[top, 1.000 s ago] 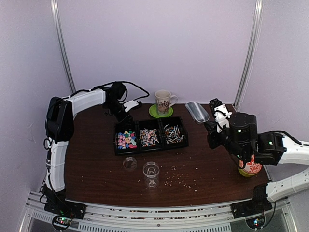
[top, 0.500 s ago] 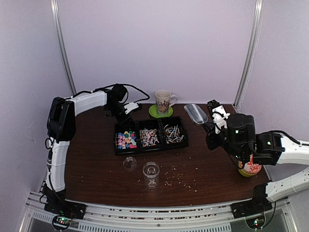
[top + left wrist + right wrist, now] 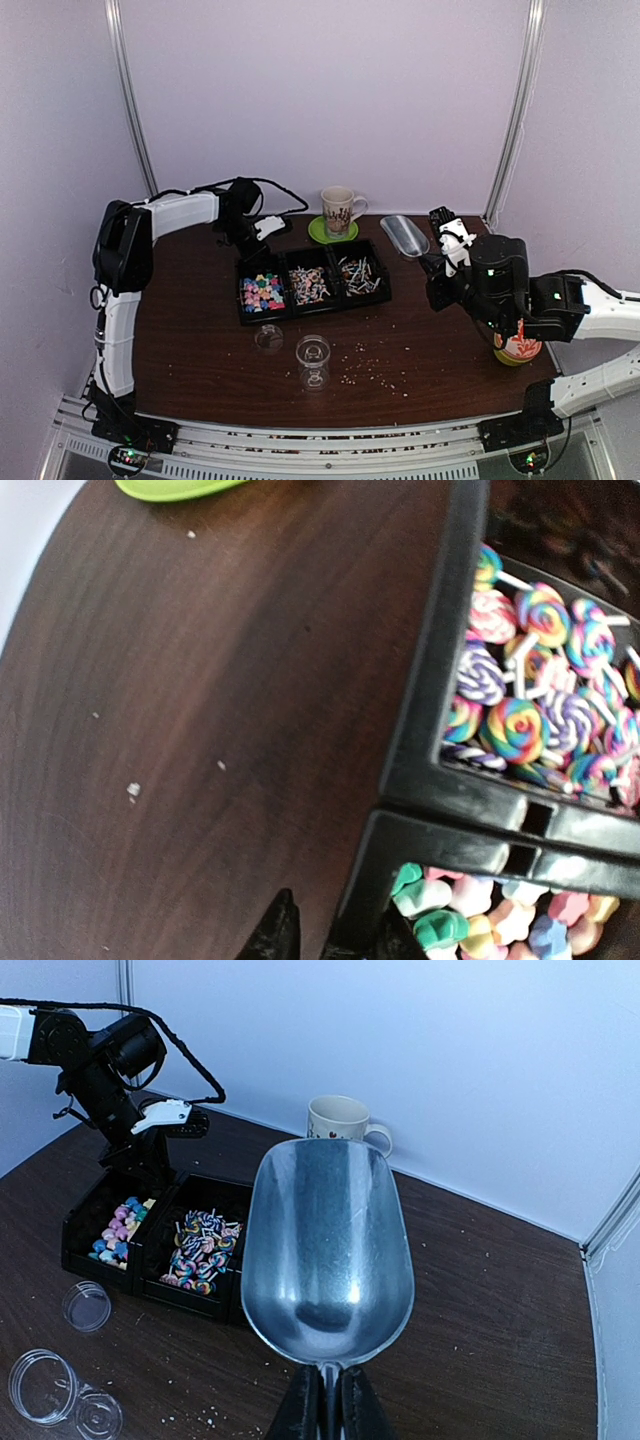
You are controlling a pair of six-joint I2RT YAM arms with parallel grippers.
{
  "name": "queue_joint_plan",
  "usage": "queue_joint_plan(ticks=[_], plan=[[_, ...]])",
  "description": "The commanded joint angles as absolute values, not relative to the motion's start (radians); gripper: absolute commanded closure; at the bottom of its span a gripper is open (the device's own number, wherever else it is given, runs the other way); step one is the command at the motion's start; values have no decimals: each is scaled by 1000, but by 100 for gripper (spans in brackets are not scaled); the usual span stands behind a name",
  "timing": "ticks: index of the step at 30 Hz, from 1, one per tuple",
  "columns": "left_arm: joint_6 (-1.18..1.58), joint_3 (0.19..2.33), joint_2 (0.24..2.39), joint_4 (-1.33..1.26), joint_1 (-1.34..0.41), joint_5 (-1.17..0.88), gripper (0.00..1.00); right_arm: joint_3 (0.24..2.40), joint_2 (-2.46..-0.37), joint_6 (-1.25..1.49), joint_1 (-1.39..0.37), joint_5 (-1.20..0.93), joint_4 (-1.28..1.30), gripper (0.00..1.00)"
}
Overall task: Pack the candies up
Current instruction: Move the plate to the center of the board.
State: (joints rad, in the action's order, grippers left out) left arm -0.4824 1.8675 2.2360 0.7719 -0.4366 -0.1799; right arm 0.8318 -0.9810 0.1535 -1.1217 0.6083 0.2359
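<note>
The candies lie in a black three-part tray (image 3: 300, 311): pastel pieces (image 3: 262, 291) on the left, swirl lollipops (image 3: 309, 285) in the middle, wrapped bits (image 3: 361, 276) on the right. My left gripper (image 3: 258, 235) is at the tray's back left corner. In the left wrist view its jaws (image 3: 335, 935) straddle the tray wall (image 3: 440, 680), one finger (image 3: 275, 935) outside with a sliver of table showing, so it is open. The pastel pieces (image 3: 480, 920) and lollipops (image 3: 540, 710) lie just beyond it. My right gripper (image 3: 325, 1380) is shut on the handle of an empty metal scoop (image 3: 330, 1230), raised to the right of the tray (image 3: 110, 1270).
A clear jar (image 3: 313, 358) and a small lid (image 3: 268, 338) stand in front of the tray. Pale crumbs (image 3: 370, 365) are scattered to their right. A mug (image 3: 339, 210) sits on a green coaster (image 3: 333, 234) behind the tray. A patterned tin (image 3: 518, 348) stands under the right arm.
My left gripper has come down a little onto the tray's back left corner. The right arm shifted slightly with the scoop, then held still.
</note>
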Motion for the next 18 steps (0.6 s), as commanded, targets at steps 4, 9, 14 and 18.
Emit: queue_joint_plan(ticks=[4, 9, 14, 18], plan=[[-460, 1745, 2153, 807, -436, -181, 78, 830, -977, 153, -1127, 607, 199, 100], [-416, 1661, 2095, 810, -436, -171, 80, 833, -990, 154, -1128, 602, 188, 100], [-367, 1602, 2050, 809, -435, -103, 80, 823, -989, 161, -1128, 597, 170, 100], [-329, 1562, 2017, 813, -435, -75, 80, 813, -987, 167, -1128, 594, 165, 100]])
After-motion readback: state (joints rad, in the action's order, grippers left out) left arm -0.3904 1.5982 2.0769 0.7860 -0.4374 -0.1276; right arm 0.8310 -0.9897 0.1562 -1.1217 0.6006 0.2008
